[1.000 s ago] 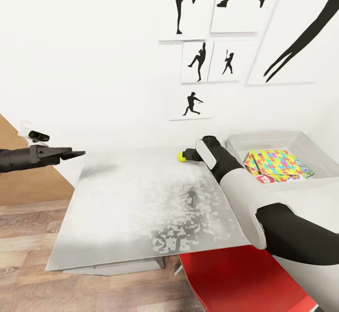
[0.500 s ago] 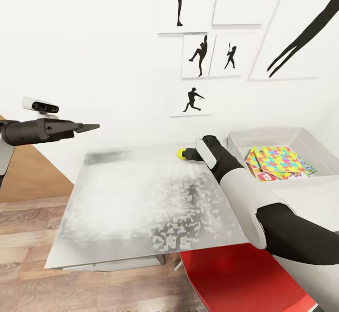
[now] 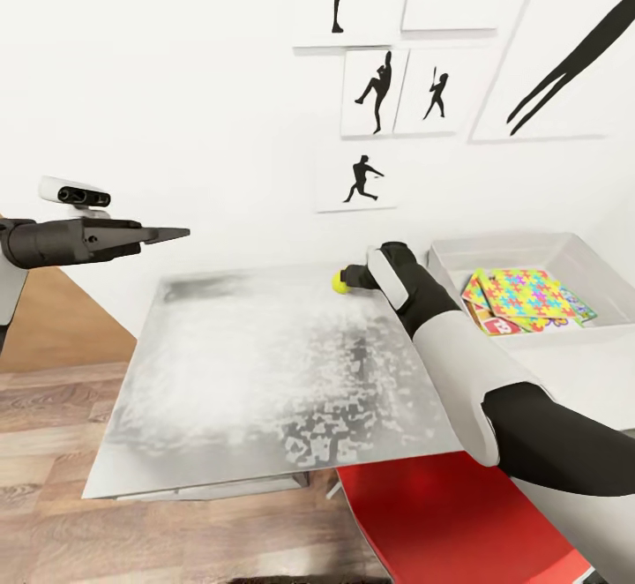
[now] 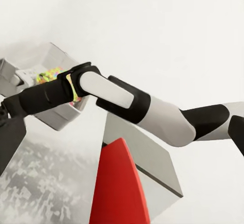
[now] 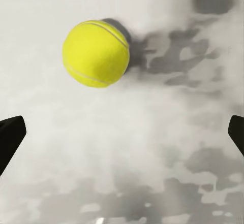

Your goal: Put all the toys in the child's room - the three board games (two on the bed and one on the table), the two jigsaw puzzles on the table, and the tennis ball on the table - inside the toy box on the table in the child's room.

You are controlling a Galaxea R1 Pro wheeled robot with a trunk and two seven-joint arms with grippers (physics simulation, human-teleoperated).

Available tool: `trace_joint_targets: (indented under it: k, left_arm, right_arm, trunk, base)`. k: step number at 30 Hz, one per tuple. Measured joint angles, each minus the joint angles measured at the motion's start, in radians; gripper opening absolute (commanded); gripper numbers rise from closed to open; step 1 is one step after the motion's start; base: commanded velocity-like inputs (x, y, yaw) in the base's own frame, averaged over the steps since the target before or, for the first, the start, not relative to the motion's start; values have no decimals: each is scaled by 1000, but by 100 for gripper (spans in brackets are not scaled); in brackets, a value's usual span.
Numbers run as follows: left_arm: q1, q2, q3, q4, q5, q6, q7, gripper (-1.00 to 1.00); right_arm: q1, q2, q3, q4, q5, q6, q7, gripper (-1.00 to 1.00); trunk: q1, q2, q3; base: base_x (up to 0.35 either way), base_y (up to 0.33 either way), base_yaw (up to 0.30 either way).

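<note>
Reaching over the table (image 3: 256, 372) toward its far edge by the wall, my right gripper (image 3: 354, 281) sits just short of the tennis ball (image 3: 339, 281), jaws spread wide with bare tabletop between them. Toy box (image 3: 459, 253) lies just beside. My left gripper (image 3: 168, 234) hovers clear off the table's left edge; jaw gap unreadable.

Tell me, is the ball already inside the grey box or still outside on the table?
Outside. The ball lies on the table, ahead of the open right gripper, beside the box.
</note>
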Motion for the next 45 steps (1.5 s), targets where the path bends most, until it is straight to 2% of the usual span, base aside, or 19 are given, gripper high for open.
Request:
trace_joint_targets:
  k: [6,11,25,45]
  left_arm:
    - [0,-7,0,-1,0,0,1,100]
    - [0,-8,0,-1,0,0,1,100]
    - [0,-19,1,0,-1,-2,5,100]
    - [0,-20,6,0,-1,-2,5,100]
  right_arm:
    - [-3,0,1,-74,1,75,-3,100]
    - [-3,0,1,-110,1,100,-5,100]
    - [-3,0,0,-122,3,107,-4,100]
    - [-1,0,0,-122,2,105,-4,100]
  trunk:
    - [0,0,-10]
    - [0,0,-18]
    - [0,0,-41]
    - [0,0,-75]
  base:
    - [0,0,0]
    - [0,0,0]
    - [17,9,0]
    - [5,3,0]
